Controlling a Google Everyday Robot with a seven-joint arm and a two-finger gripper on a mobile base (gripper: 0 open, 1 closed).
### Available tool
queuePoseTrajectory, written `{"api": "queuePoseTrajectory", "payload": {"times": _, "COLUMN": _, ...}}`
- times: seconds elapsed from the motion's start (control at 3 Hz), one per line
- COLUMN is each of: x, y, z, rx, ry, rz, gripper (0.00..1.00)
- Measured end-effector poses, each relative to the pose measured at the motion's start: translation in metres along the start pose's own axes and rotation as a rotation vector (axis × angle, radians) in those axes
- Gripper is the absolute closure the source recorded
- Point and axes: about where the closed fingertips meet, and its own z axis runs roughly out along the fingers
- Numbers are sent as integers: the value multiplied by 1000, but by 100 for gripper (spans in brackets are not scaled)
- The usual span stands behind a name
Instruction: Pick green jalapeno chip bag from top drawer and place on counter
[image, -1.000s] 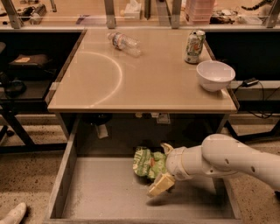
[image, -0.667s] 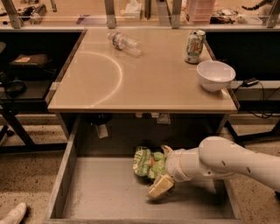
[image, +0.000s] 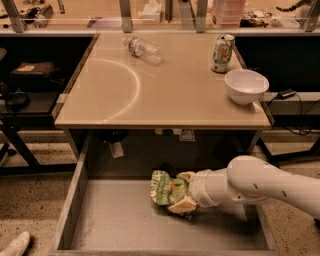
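One arm (image: 260, 185), reaching into the open top drawer (image: 100, 225) from the right of the view. Its gripper (image: 183, 192) sits low in the drawer, toward the back and somewhat right of centre.

Gripper state: the tan fingers (image: 183, 204) straddle the near end of the green jalapeno chip bag (image: 164, 186), one in front and one behind, and are still closing on it. I cannot tell whether the bag is clear of the drawer bottom or resting on it.

Key relation: the bag extends from the gripper toward the left of the view. Its long axis runs roughly in line with the forearm, and only the end nearest the wrist is between the fingers. The free end is crumpled and extends beyond the fingertips.

Bag markings: white lettering and an orange-red patch on light green foil. The words are not readable.

Above and beyond the gripper lies the counter surface (image: 165, 95), whose front edge overhangs the back of the drawer. Judgement: the lift must come forward, out from under that edge, before rising, or the bag's free end may catch.

On the surface, up and to the right of the gripper, is a white bowl (image: 246, 86). Farther back stands a green-and-white drink can (image: 222, 47), label unreadable. Farthest, up and left of the gripper, a clear plastic bottle (image: 142, 48) lies on its side. A faint white arc (image: 132, 85) curves over the bare left part, which looks the most open place to set the bag down.
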Motion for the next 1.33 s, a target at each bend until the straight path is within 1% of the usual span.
{"api": "queuePoseTrajectory", "payload": {"times": 0.33, "x": 0, "y": 0, "z": 0, "rx": 0, "ry": 0, "rz": 0, "gripper": 65}}
{"api": "queuePoseTrajectory", "payload": {"times": 0.67, "x": -8, "y": -1, "z": -5, "rx": -14, "ry": -23, "rz": -8, "gripper": 88}}
{"api": "queuePoseTrajectory", "payload": {"times": 1.0, "x": -39, "y": -10, "z": -38, "rx": 9, "ry": -88, "rz": -64, "gripper": 100}}
{"api": "queuePoseTrajectory", "payload": {"times": 1.33, "x": -64, "y": -20, "z": -86, "rx": 67, "ry": -133, "rz": -124, "gripper": 100}}
